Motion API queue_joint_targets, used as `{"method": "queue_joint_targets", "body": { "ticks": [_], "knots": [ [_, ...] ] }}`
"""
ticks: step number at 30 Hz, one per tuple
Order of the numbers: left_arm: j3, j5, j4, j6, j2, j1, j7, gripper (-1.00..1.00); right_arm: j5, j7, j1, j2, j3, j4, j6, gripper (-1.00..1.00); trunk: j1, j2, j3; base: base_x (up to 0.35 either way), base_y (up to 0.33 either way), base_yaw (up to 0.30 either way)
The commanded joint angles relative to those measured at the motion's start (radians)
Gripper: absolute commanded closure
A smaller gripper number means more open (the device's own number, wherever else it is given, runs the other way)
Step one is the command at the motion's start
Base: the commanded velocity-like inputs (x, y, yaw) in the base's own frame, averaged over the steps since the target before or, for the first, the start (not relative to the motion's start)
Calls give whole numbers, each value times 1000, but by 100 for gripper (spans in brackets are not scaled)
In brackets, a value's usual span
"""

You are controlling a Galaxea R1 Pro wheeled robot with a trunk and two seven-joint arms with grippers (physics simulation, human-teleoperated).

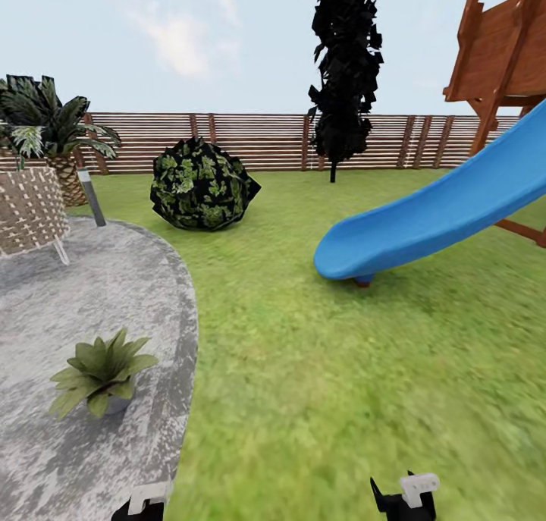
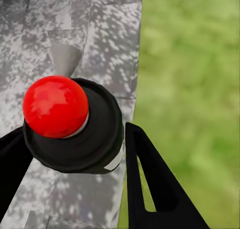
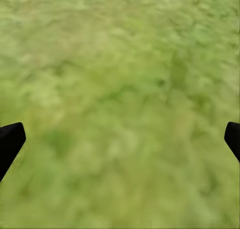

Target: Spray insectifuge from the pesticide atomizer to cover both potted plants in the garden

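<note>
The pesticide atomizer, a dark bottle seen from above with a red ball on its spray head and a bit of white label, sits between the black fingers of my left gripper, which is shut on it over the edge of the grey paved circle. One potted plant, a low rosette of pointed green leaves in a small grey pot, stands on the paving ahead of my left gripper. My right gripper is open over bare lawn, nothing between its fingertips; its wrist shows low in the head view.
A wicker chair, a grey bollard lamp and a palm stand at the far left. A dark shrub, a black tree, a blue slide and a slatted fence border the lawn.
</note>
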Motion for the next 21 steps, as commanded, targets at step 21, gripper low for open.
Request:
{"method": "queue_joint_targets", "body": {
  "ticks": [21],
  "knots": [
    [5,-11,2,-4,0,-1,4,100,-11,8,0,0,3,1,-3,-100,0,0,-1,202,-27,276]
  ]
}}
